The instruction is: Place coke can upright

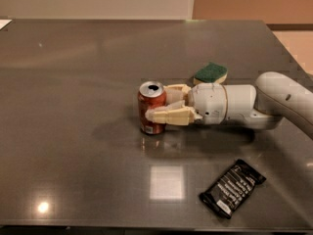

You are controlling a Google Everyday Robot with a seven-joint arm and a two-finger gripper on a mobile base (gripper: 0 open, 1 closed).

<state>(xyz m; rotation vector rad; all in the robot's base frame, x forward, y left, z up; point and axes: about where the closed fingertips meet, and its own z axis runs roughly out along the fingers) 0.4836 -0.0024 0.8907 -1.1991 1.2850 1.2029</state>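
Note:
The coke can [150, 107] is red with a silver top and stands upright on the dark table [73, 82], a little right of centre. My gripper [157, 102] reaches in from the right, level with the table. Its cream fingers [171, 115] lie on either side of the can, one in front and one behind, open at its right side. The white arm [234, 104] runs off to the right edge of the view.
A green sponge [211, 73] lies just behind the wrist. A black snack packet [232, 187] lies near the front right of the table. The table's right edge runs close past the arm.

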